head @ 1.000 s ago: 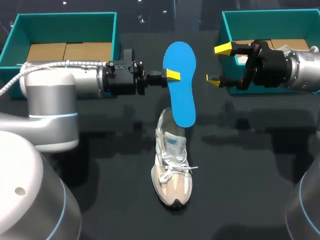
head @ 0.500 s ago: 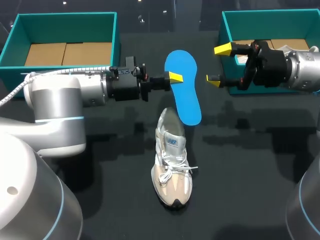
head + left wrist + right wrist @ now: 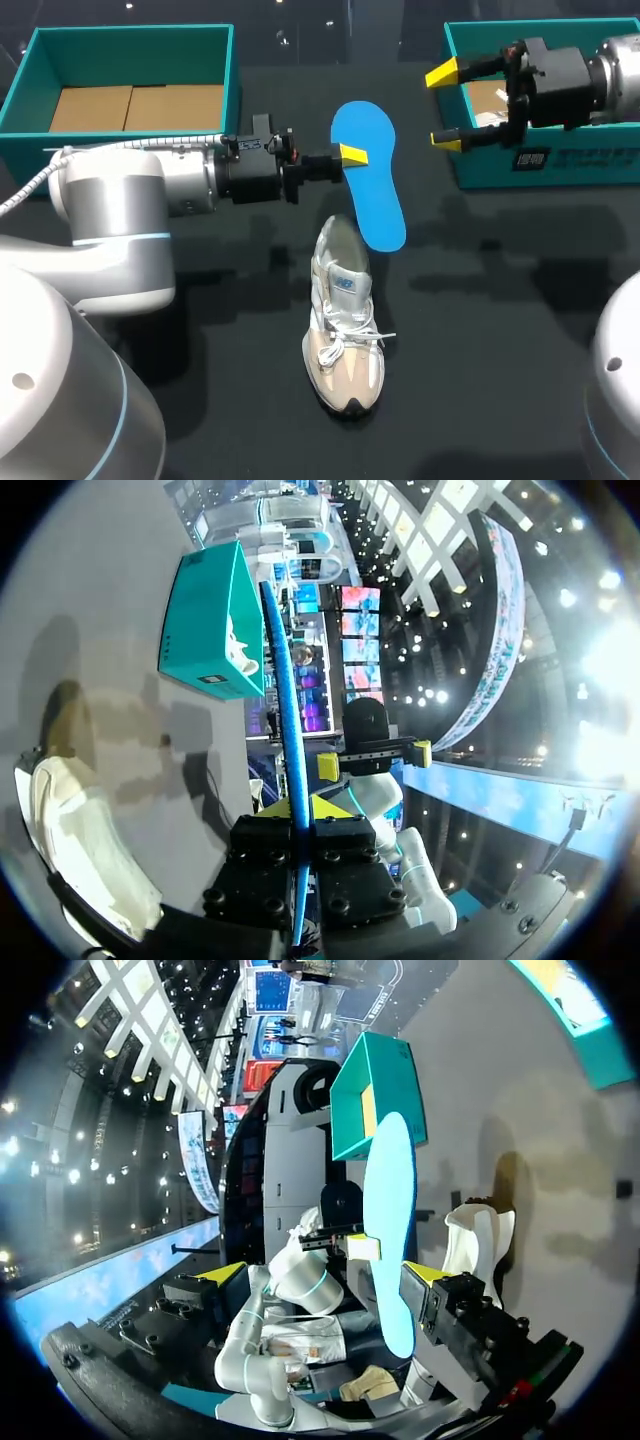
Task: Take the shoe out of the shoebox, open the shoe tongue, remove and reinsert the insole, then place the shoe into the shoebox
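Items counted:

- We count two teal boxes: the far-left box and the far-right box.
- We count one shoe, pale and laced, near the middle.
- We count one blue insole.
- We count two arms, one from each side. Each bears one gripper: the left gripper and the right gripper.
- Each gripper has two yellow tips, so we record four in all.

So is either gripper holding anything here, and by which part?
The left gripper pinches the blue insole by its side edge, nearer its far end. The right gripper is open and empty.
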Available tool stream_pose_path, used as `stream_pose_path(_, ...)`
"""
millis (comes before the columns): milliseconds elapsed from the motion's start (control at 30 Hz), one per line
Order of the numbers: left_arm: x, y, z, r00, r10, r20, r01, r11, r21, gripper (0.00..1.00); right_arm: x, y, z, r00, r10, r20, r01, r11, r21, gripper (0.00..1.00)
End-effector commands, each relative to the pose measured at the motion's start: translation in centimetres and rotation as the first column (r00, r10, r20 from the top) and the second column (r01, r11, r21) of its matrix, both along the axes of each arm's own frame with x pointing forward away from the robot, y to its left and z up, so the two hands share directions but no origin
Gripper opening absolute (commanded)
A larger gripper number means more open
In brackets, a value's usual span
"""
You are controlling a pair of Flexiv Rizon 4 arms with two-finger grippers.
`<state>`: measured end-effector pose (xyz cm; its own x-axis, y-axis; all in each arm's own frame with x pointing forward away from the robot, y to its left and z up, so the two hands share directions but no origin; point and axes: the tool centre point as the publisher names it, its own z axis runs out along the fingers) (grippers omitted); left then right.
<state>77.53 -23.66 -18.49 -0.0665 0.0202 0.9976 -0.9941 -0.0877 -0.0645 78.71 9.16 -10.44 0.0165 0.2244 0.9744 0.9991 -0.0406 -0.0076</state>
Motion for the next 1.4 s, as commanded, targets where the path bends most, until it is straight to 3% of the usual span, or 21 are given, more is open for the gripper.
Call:
stream_pose_path(33, 0.0, -0.1, 0.0, 1.0, 0.002, 0.0, -0.002, 1.0, 0.001, 0.0, -1.2, 0.0, 3.0, 0.999, -0.046, -0.015, 0.038, 0.942, -0.332, 1.0)
stream_pose_path(333, 0.0, -0.1, 0.0, 1.0, 0.002, 0.0, -0.002, 1.0, 0.001, 0.0, -1.3, 1.2, 5.7, 0.996, -0.069, -0.064, 0.019, 0.812, -0.583, 1.0)
stream_pose_path(400, 0.0, -0.1, 0.0, 1.0, 0.002, 0.0, -0.002, 1.0, 0.001, 0.0, -1.2, 1.9, 6.2, 0.993, -0.081, -0.087, 0.006, 0.764, -0.645, 1.0)
stream_pose_path(567, 0.0, -0.1, 0.0, 1.0, 0.002, 0.0, -0.002, 1.0, 0.001, 0.0, -1.3, 3.1, 6.8, 0.989, -0.111, -0.099, 0.004, 0.689, -0.725, 1.0)
stream_pose_path(967, 0.0, -0.1, 0.0, 1.0, 0.002, 0.0, -0.002, 1.0, 0.001, 0.0, -1.9, 6.0, 7.7, 0.994, -0.103, -0.04, 0.025, 0.563, -0.826, 1.0)
stream_pose_path(1400, 0.0, -0.1, 0.0, 1.0, 0.002, 0.0, -0.002, 1.0, 0.001, 0.0, -2.5, 8.8, 6.8, 0.998, -0.061, -0.002, 0.026, 0.445, -0.895, 1.0)
